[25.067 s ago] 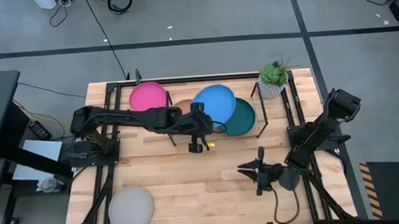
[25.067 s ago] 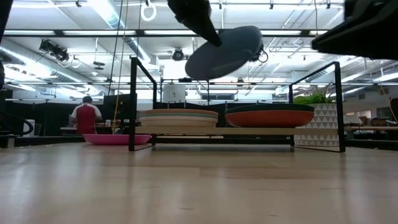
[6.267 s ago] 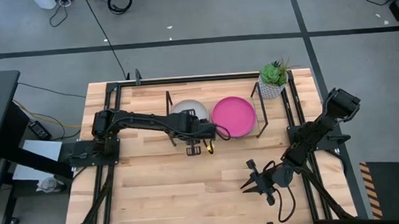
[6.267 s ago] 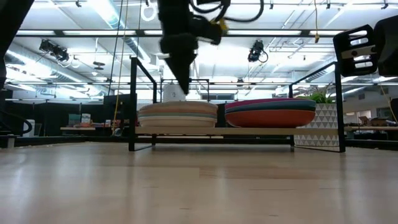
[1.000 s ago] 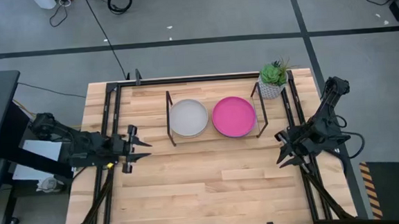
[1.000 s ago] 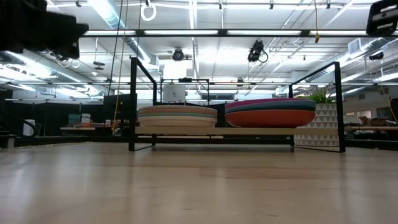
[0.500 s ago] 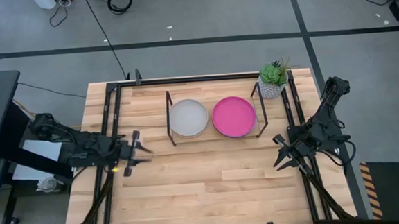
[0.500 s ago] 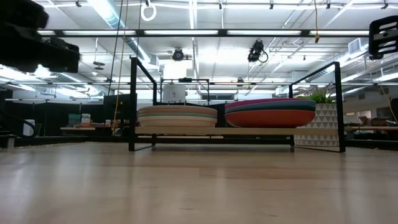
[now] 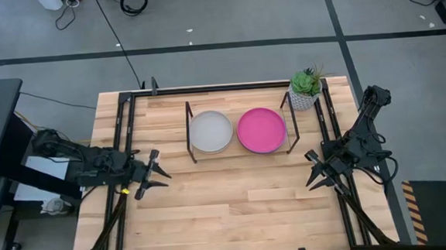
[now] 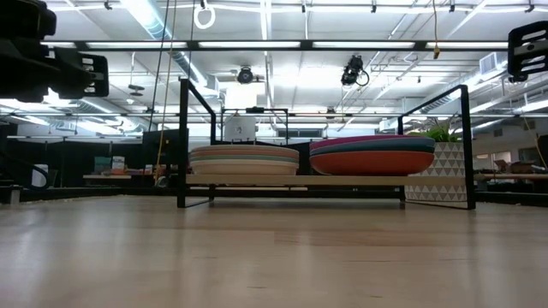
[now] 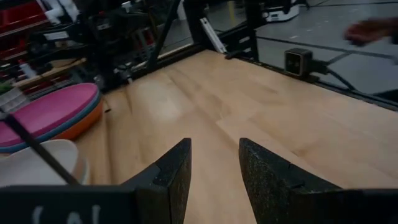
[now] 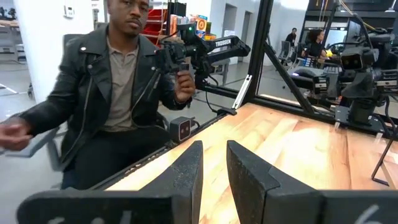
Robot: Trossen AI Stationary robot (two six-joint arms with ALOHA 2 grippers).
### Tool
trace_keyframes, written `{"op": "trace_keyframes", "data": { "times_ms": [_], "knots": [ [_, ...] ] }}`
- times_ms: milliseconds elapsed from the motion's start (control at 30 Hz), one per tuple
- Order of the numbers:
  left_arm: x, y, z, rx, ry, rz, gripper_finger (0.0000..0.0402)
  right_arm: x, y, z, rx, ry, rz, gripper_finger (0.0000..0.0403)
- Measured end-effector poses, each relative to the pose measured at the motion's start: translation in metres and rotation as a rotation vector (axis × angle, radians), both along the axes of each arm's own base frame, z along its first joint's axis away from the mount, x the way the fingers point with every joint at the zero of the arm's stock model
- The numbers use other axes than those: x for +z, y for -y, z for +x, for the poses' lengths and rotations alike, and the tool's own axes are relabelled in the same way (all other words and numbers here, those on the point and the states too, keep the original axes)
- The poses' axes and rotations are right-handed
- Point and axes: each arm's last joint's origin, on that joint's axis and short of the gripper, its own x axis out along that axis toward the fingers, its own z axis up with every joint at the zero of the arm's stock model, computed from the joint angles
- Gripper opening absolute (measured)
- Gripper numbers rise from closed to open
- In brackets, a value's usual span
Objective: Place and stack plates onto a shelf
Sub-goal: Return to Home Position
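Observation:
The shelf (image 9: 240,156) stands at the table's far middle, its wood board (image 10: 291,180) carrying two stacks of plates. A grey plate (image 9: 210,131) tops the left stack (image 10: 244,160); a magenta plate (image 9: 261,130) tops the right stack (image 10: 372,155), above an orange one. My left gripper (image 9: 160,176) hovers open by the table's left edge, well short of the shelf, nothing between its fingers (image 11: 214,171). My right gripper (image 9: 311,172) hovers open by the right edge, also bare (image 12: 214,165).
A small potted plant (image 9: 306,87) stands just right of the shelf. Black frame rails (image 9: 122,131) run along the table's sides. A small camera cube (image 12: 182,129) sits at the table's edge, and a person in a black jacket (image 12: 118,93) sits beyond it.
My left gripper has moved well back from the table's middle toward its left edge, come lower and opened. My right gripper has moved a short way toward the right edge, then held still. The grey and magenta plates have moved from the table onto the shelf's stacks; the shelf has not moved.

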Motion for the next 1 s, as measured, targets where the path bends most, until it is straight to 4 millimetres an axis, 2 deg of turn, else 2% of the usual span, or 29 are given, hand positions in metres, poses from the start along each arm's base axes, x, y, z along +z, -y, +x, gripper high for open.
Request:
{"op": "trace_keyframes", "data": {
  "times_ms": [267, 1000],
  "knots": [
    [0.0076, -0.0031, 0.0025, 0.047, 0.063, -0.063, 0.0141, 0.0006, 0.0, 0.0, 0.0, 0.004, 0.005, 0.0078],
    [0.0079, -0.003, 0.0026, 0.046, 0.066, -0.067, 0.0141, 0.0006, 0.0, 0.0, 0.0, 0.004, 0.005, 0.0078]
  ]
}}
